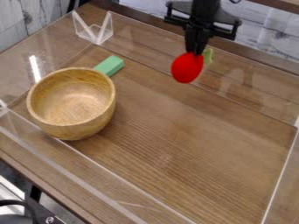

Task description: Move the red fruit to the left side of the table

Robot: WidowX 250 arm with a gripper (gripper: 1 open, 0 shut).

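Observation:
The red fruit [186,67] is a small round bright-red toy with a bit of green leaf at its upper right. It hangs above the brown wood-grain table [198,140], toward the back and right of centre. My black gripper [194,51] points straight down from the top edge and is shut on the fruit's top. The fingertips themselves are hard to make out against the fruit.
A wooden bowl [73,102] stands at the left. A flat green block [110,66] lies just behind it. A clear acrylic stand [93,28] is at the back left corner. Low clear walls [281,188] edge the table.

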